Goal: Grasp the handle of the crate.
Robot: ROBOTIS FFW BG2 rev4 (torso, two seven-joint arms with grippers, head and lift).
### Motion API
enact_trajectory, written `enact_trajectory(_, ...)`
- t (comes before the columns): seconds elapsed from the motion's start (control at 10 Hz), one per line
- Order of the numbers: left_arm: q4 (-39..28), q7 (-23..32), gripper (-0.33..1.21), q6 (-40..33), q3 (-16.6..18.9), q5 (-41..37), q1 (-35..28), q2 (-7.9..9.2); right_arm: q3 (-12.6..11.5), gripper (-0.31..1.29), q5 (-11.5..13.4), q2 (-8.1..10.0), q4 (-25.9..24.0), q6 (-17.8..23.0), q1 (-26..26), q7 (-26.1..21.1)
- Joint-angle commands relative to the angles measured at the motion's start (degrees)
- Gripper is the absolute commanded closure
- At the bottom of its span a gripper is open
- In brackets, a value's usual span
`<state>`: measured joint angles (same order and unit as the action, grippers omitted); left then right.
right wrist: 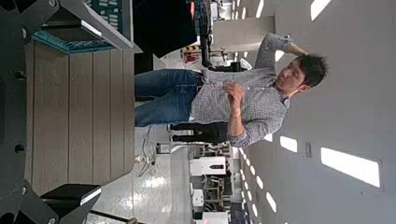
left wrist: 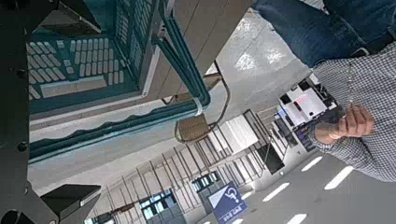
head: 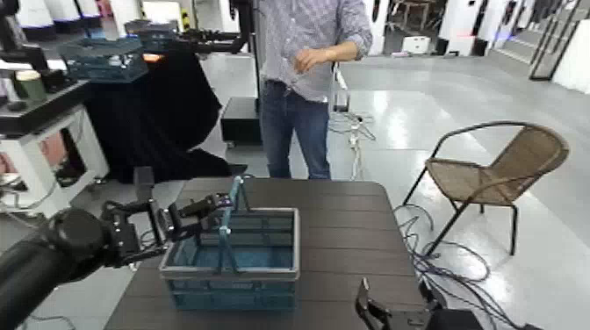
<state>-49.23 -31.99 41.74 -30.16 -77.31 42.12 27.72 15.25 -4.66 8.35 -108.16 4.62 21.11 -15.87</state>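
Right gripper (head: 397,300), lower right of the head view, jaws apart, beside the crate (head: 233,294) and apart from it. Left gripper (left wrist: 100,108), left of centre in the head view, jaws apart near the raised handle (head: 226,233); contact cannot be told. The open-topped crate stands on the dark slatted counter (head: 351,237), left of the lower centre, its blue base visible inside. Upper left, a second teal crate (head: 104,66) rests on black cloth (head: 162,114); its contents cannot be told.

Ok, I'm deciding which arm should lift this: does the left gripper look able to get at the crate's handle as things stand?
Probably yes: the left gripper is at the raised handle, which stands up above the crate, and nothing visible blocks the way.
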Motion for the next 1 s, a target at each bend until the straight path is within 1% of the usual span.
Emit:
enact_trajectory(0.1,4.1,-2.4,0.11,0.3,-3.1,-0.1,3.8,-0.57,0.3,0.15,-0.2,0.18,0.2,0.0,-0.3,0.0)
enact_trajectory(0.4,6.9,-4.6,0.12,2.0,-5.5,-0.1,6.5,-1.44,0.6,0.15,-0.2,0.18,0.2,0.0,-0.5,0.0)
enact_trajectory(0.7,8.6,-5.8,0.14,3.1,-6.8,-0.1,8.0,-1.44,0.7,0.15,-0.3,0.18,0.4,0.1,-0.6,0.0)
enact_trajectory(0.8,8.7,-6.1,0.17,3.1,-7.0,-0.1,8.2,-1.44,0.7,0.15,-0.3,0.18,0.4,0.2,-0.7,0.0)
enact_trajectory(0.9,8.8,-6.4,0.30,3.0,-7.0,-0.1,8.2,-1.53,0.8,0.15,-0.4,0.18,0.4,0.2,-0.7,0.0)
enact_trajectory(1.0,8.9,-6.6,0.61,3.1,-7.0,-0.2,8.2,-1.62,0.8,0.15,-0.4,0.18,0.4,0.1,-0.7,0.0)
